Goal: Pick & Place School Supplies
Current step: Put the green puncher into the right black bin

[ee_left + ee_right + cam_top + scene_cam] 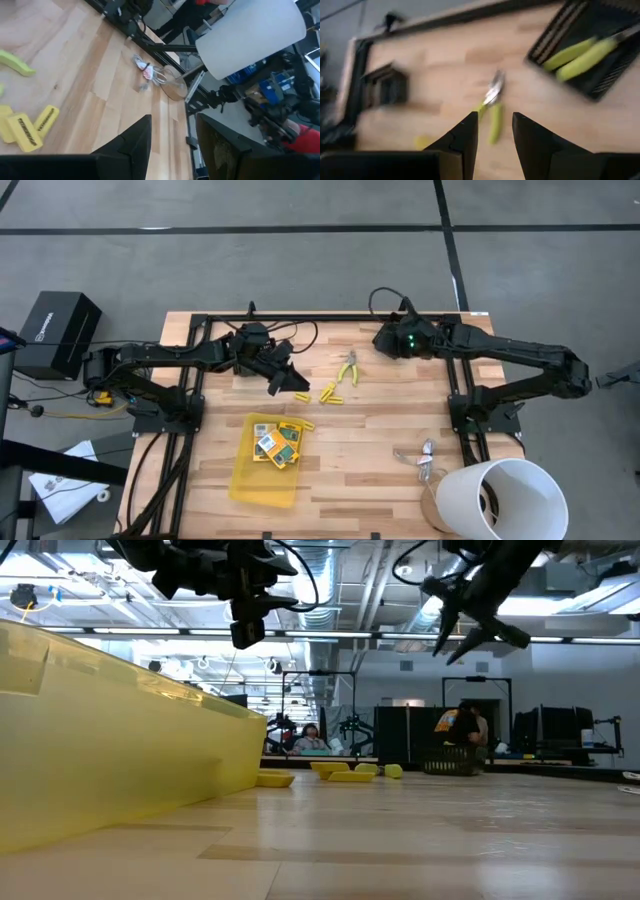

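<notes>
One scissor-like tool [347, 368] with yellow-green handles lies flat on the wooden table, toward its far side. My open right gripper [383, 340] hovers just right of the tool [492, 97], fingers pointing at it. Yellow sticks [330, 393] lie near the table's middle. My open left gripper [288, 383] hangs just left of them, clear of the sticks [27, 127]. Printed boxes [278, 442] lie in the yellow tray [250, 480]. In the right wrist view more yellow-green handles [580, 55] show against a dark ribbed part; what holds them I cannot tell.
A white cylinder [505, 498] stands at the near right corner, with silvery clips [425, 455] and a tan round piece [172, 87] beside it. The tray wall [120, 750] fills the low view's left. Bare wood lies right of the sticks. People [460, 730] are in the room behind.
</notes>
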Controlling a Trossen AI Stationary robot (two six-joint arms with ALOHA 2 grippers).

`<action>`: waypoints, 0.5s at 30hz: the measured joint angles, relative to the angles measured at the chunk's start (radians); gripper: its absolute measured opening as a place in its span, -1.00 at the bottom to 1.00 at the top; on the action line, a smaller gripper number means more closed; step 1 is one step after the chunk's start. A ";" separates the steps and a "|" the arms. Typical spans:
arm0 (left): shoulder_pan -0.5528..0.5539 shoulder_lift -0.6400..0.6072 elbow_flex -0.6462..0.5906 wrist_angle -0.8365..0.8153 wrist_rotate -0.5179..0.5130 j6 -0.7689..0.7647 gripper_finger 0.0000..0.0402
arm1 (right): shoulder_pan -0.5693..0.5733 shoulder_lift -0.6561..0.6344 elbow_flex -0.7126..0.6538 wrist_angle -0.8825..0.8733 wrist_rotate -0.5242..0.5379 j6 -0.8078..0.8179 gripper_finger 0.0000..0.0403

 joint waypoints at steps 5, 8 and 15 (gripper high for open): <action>0.000 0.000 0.000 -0.043 -0.110 0.054 -0.26 | 0.079 0.073 0.001 -0.050 -0.113 0.019 -0.44; 0.002 0.014 0.001 -0.070 -0.168 0.092 -0.26 | 0.121 0.169 -0.001 -0.026 -0.137 0.040 -0.44; 0.011 0.041 0.000 -0.110 -0.241 0.114 -0.26 | 0.142 0.407 0.004 0.185 -0.245 0.048 -0.44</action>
